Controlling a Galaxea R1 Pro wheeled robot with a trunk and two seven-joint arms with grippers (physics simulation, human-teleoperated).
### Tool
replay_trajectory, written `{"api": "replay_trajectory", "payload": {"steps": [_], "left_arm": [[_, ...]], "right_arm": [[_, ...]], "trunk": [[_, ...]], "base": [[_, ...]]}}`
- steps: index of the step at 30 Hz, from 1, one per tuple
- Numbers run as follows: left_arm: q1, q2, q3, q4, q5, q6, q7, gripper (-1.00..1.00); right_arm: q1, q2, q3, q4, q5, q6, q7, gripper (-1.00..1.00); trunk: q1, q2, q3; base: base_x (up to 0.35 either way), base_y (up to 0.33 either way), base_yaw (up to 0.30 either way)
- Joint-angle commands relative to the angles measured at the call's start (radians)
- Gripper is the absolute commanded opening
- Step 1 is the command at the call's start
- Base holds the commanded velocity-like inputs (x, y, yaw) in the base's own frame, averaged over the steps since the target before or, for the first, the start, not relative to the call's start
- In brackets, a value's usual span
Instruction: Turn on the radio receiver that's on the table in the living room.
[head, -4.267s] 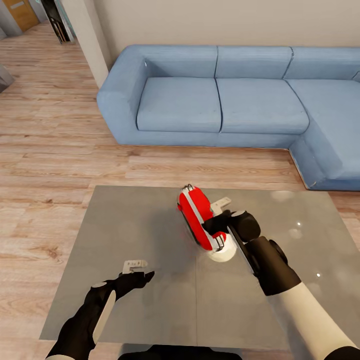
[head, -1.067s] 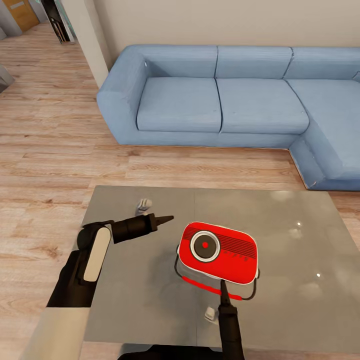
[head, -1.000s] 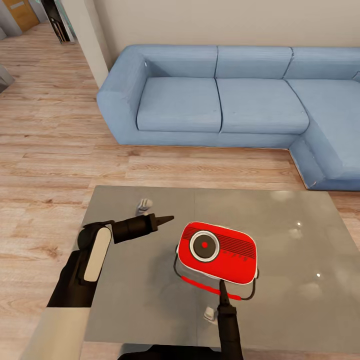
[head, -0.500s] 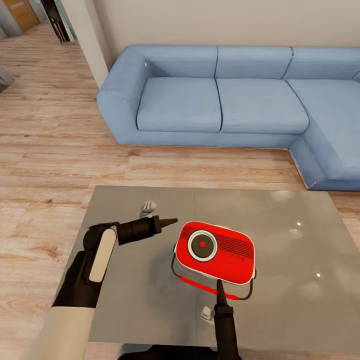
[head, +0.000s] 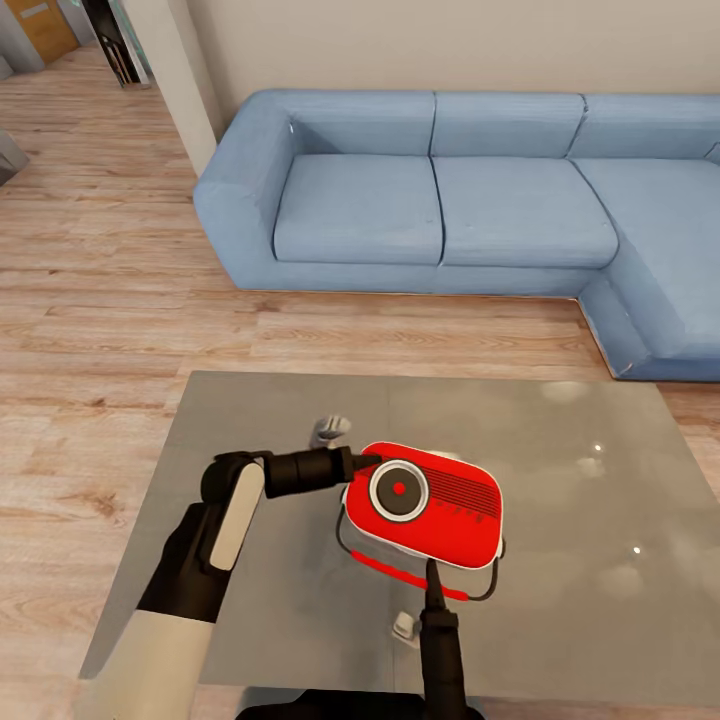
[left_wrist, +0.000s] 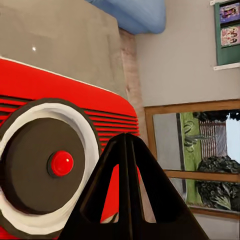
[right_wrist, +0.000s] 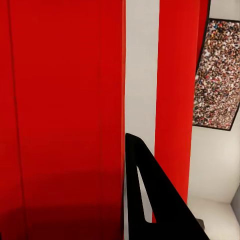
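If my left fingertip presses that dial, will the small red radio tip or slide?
The small red radio looks propped up by the right gripper, so it may tip. It is held off the glossy grey table, so it can't slide on it. The left gripper approaches from its side.

radio receiver (head: 425, 502) held in right gripper above table (head: 580, 600), centre | sofa (head: 450, 200) behind table | left arm (head: 240, 500) left of radio receiver

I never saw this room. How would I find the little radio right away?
Look for the big blue sofa, then the low glossy grey table in front of it. Held above the table's middle is the radio, with the robot's two dark arms reaching to it. It is the only bright red thing there, with a round black dial ringed in white and a red dot in the middle.
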Motion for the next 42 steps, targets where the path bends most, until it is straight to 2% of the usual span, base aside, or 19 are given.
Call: {"api": "replay_trajectory", "payload": {"steps": [1, 10, 15, 24, 32, 35, 39, 42], "left_arm": [[0.0, 0.0, 0.0, 0.003, 0.0, 0.0, 0.0, -1.0], [0.0, -0.001, 0.0, 0.01, 0.002, 0.002, 0.001, -1.0], [-0.002, -0.003, 0.001, 0.012, 0.014, 0.007, 0.001, -1.0], [-0.036, -0.028, 0.004, 0.054, 0.016, 0.009, 0.004, -1.0], [-0.038, -0.033, 0.006, 0.063, 0.017, 0.009, 0.061, -1.0], [-0.038, -0.033, 0.006, 0.106, 0.018, 0.009, 0.079, -1.0], [-0.038, -0.033, 0.006, 0.143, 0.034, 0.009, 0.085, -1.0], [-0.038, -0.033, 0.006, 0.158, 0.068, 0.009, 0.115, -1.0]], "right_arm": [[0.0, 0.0, 0.001, -0.001, 0.003, 0.0, 0.0, -1.0], [0.0, -0.001, 0.0, -0.001, 0.003, 0.0, 0.001, -1.0], [0.0, -0.007, -0.001, 0.005, 0.013, -0.024, -0.008, -1.0], [0.0, 0.001, -0.001, 0.007, 0.011, -0.04, -0.019, -1.0], [-0.001, -0.001, -0.002, 0.013, 0.011, -0.041, -0.019, -1.0], [-0.001, -0.001, -0.002, 0.013, 0.011, -0.042, -0.019, -1.0], [0.0, -0.002, -0.002, 0.013, 0.009, -0.043, -0.018, -1.0], [0.0, -0.001, -0.001, 0.013, 0.01, -0.044, -0.019, -1.0]], "trunk": [[0.0, 0.0, 0.0], [0.0, 0.0, 0.0], [0.0, 0.0, 0.0], [0.0, 0.0, 0.0], [0.0, 0.0, 0.0], [0.0, 0.0, 0.0], [0.0, 0.0, 0.0], [0.0, 0.0, 0.0]], "base": [[0.0, 0.0, 0.0], [0.0, 0.0, 0.0], [0.0, 0.0, 0.0], [0.0, 0.0, 0.0], [0.0, 0.0, 0.0], [0.0, 0.0, 0.0], [0.0, 0.0, 0.0], [0.0, 0.0, 0.0]]}}
